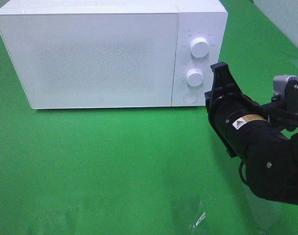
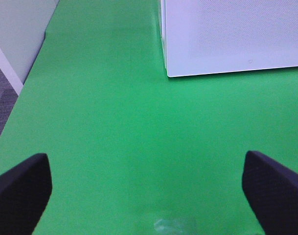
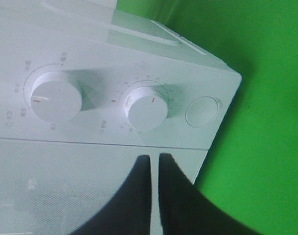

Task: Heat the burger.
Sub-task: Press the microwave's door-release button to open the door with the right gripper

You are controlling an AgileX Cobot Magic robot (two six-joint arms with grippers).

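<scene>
From the high camera, the microwave (image 1: 100, 58) stands at the far side of the green cloth (image 1: 114, 161), its frosted door (image 1: 90, 58) shut flush with the front. The control strip on the right carries an upper knob (image 1: 199, 48), a lower knob (image 1: 194, 77) and a round button (image 1: 190, 97). The right arm (image 1: 266, 147) comes in from the right, and the right gripper (image 1: 219, 73) sits at the microwave's right front corner, just beside the lower knob; its fingers cannot be told apart here. In front of the microwave the cloth lies broad and bare, apart from a clear plastic scrap (image 1: 197, 220) near the front edge. In the left wrist view, the left gripper (image 2: 149, 196) hangs over open cloth with its fingers (image 2: 21, 191) spread wide and nothing between them. The microwave's near corner is well ahead of it, and the table edge runs along one side with grey floor (image 2: 2, 98) beyond. In the right wrist view, the right gripper's fingers (image 3: 134, 196) are pressed together with only a thin slit between them, pinching nothing. Their tips point at the seam where the door meets the control strip, close to the lower knob; whether they touch the face cannot be told. Past the microwave's outer edge there is open cloth. The burger shows in no view, and the frosted door hides whatever is inside.
</scene>
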